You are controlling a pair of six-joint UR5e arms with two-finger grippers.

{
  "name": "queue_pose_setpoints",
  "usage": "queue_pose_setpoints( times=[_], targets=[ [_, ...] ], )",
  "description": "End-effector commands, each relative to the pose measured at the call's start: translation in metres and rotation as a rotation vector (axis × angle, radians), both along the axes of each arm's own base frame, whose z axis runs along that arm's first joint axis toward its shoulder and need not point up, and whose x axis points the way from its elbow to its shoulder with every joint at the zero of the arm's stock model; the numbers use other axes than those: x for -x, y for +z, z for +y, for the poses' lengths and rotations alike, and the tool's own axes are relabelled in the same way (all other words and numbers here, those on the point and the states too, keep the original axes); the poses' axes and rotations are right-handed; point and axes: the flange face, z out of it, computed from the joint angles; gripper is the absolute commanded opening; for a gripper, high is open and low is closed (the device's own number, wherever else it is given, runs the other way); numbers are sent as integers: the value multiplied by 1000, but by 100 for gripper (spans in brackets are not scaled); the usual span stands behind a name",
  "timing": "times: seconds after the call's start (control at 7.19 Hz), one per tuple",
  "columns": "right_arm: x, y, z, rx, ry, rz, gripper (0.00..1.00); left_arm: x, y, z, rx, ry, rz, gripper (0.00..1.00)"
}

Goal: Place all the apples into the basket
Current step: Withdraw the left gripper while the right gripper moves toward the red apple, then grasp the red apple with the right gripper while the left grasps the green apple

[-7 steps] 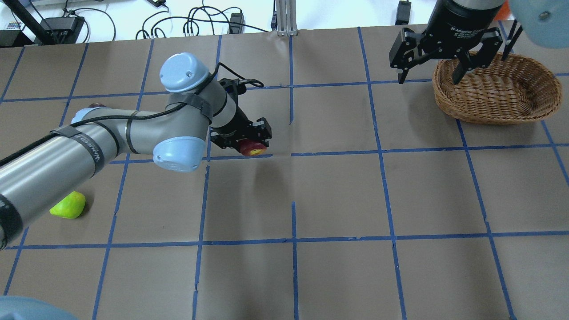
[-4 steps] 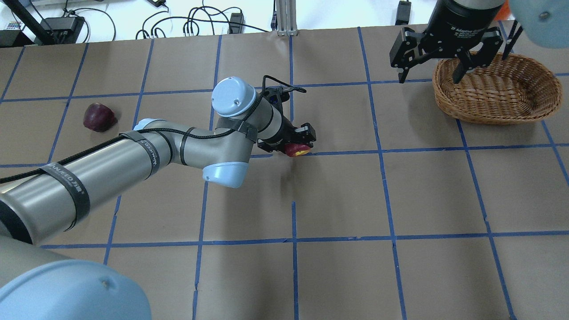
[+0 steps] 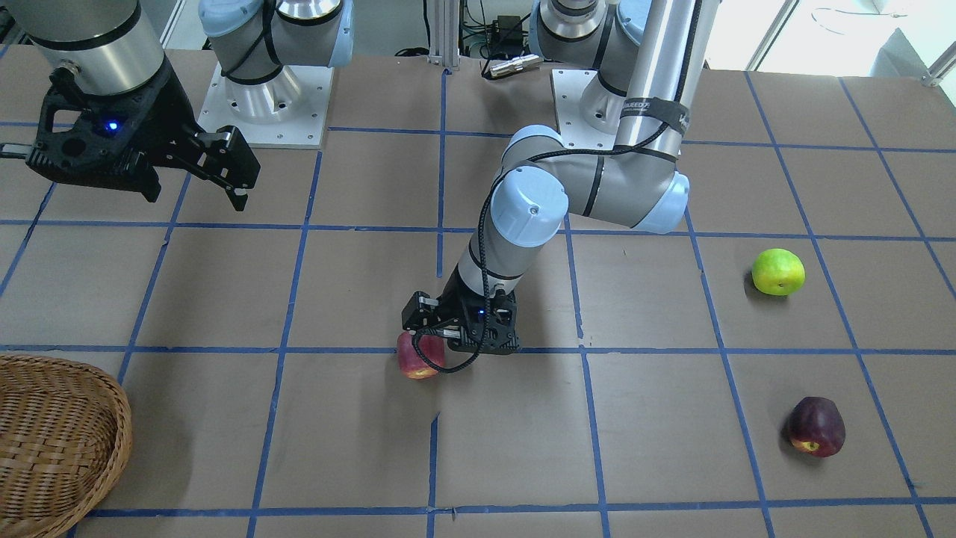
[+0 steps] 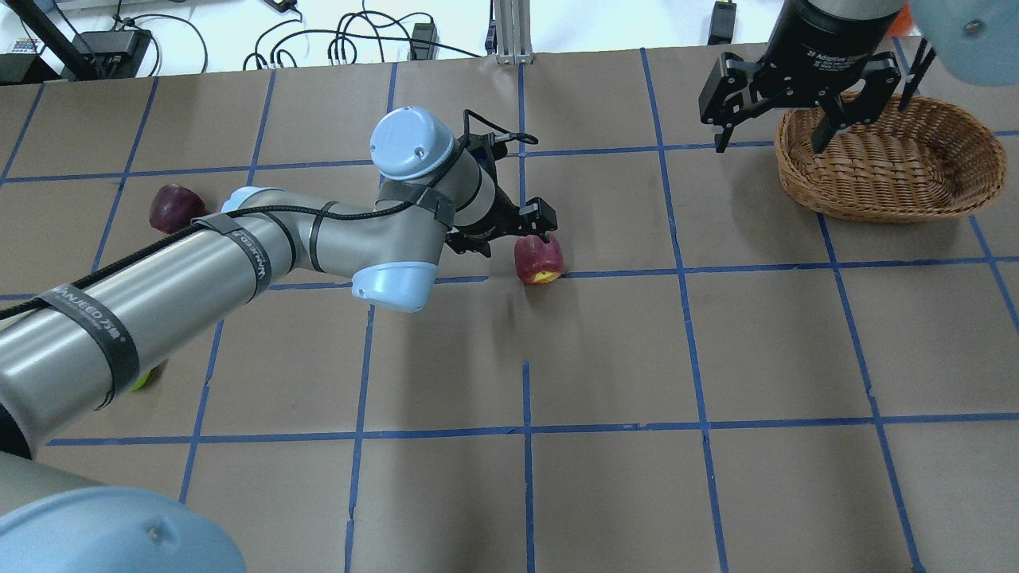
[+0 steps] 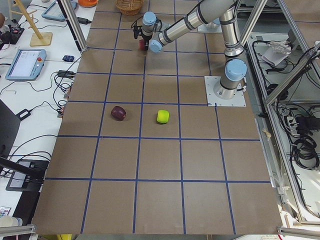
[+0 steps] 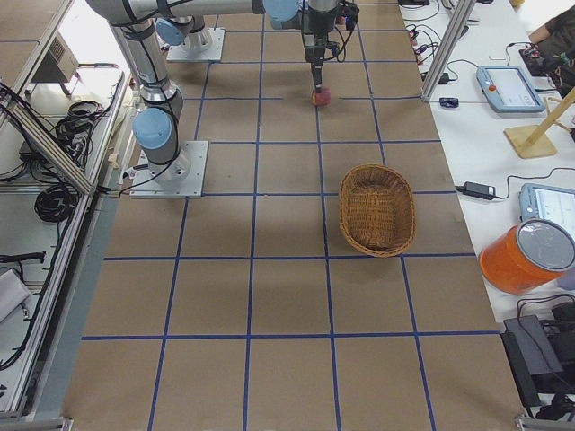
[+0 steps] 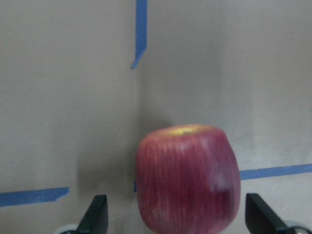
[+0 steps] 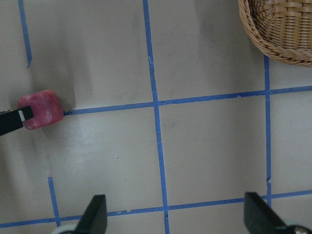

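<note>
Left gripper: fingers spread wide, gripping nothing. In the left wrist view the red apple sits on the table between the open fingertips, with a gap on both sides and no contact. It's about mid-table, on a blue tape line.

Handling, my read:
- Rigid, smooth waxy skin, moderate weight.
- Round, so it'll roll if nudged from one side only.
- Bruises if overclamped or dropped.
- Looks tipped on its side, yellow end away from the wrist camera.
- Take it across the widest part, pads on opposite flanks, and centre before closing.

Outward: the basket is well apart, far right of the table, with nothing in it. Right gripper hovers high over bare table, fingers spread, empty. It's the one obstacle on a drop approach, or the receiver if this is a relay.

Maroon apple and yellow-green apple lie well apart on the robot's left side. The left arm partly hides both in the overhead view. Neither is in the way.
</note>
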Motion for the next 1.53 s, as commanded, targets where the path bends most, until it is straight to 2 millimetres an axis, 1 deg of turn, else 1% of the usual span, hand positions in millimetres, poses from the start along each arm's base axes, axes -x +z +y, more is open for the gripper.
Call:
queue_pose_setpoints(
  times=[0.0, 0.14, 0.28, 0.42, 0.56, 0.7, 0.84, 0.97, 1.11, 1.25, 1.39],
  targets=[
    [-4, -34, -6, -55, 14, -4, 100, -61, 73, -23, -102, 51, -173, 100],
    [-16, -62, -14, -56, 32, -6, 100, -120, 90, -22, -173, -23, -220, 100],
    [-45, -89, -27, -22, 73, -3, 100, -179, 102, -18, -236, -59, -259, 100],
    [-81, -103, -23, -29, 131, -1, 100, -223, 109, -7, -290, -167, -335, 100],
    [-103, -127, -26, -60, 158, -1, 100, -259, 106, 4, -306, -308, -360, 100],
    [-131, -150, -38, -14, 166, -6, 100, -302, 102, 14, -334, -334, -407, 100],
    [-160, -177, -45, 17, 199, -12, 100, -344, 92, 19, -342, -303, -397, 100],
    [-183, -204, -50, 20, 213, -34, 100, -377, 88, 23, -317, -368, -385, 100],
    [-197, -229, -56, 29, 204, -64, 100, -402, 79, 29, -299, -444, -378, 100],
    [-202, -252, -61, 13, 208, -61, 100, -432, 62, 42, -303, -429, -366, 100],
    [-203, -266, -62, -6, 210, -55, 100, -458, 44, 54, -280, -438, -367, 100]
  ],
)
